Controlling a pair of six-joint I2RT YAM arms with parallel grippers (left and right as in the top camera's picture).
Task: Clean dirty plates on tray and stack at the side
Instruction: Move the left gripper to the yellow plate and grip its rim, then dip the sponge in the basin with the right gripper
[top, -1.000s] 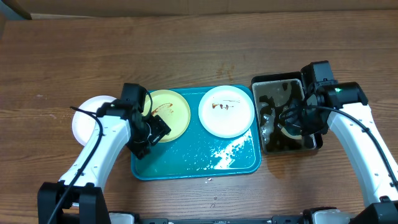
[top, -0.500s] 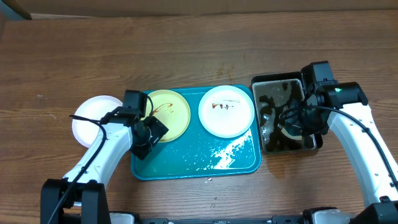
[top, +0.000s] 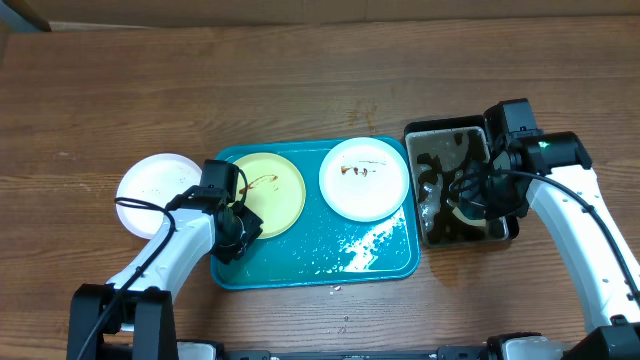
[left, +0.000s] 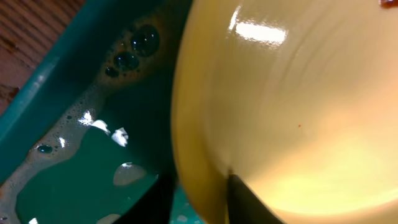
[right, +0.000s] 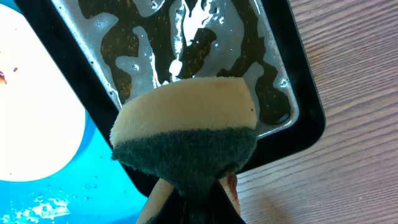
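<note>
L gripper (top: 243, 218): fingers pinch near-left rim of yellow plate (top: 272, 188), inside tray (top: 300, 270). Smeared white plate (top: 364, 180) beside it; 2nd white plate (top: 150, 192) on table, left of tray. R gripper (top: 468, 196) clamps sponge (right: 186, 124) over black tray (top: 450, 136).

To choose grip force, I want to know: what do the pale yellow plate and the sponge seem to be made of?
The pale yellow plate looks like glossy hard plastic or glazed ceramic, given its sharp highlight. The sponge looks like soft tan foam with a rough dark green scouring layer; it folds where pinched.
</note>
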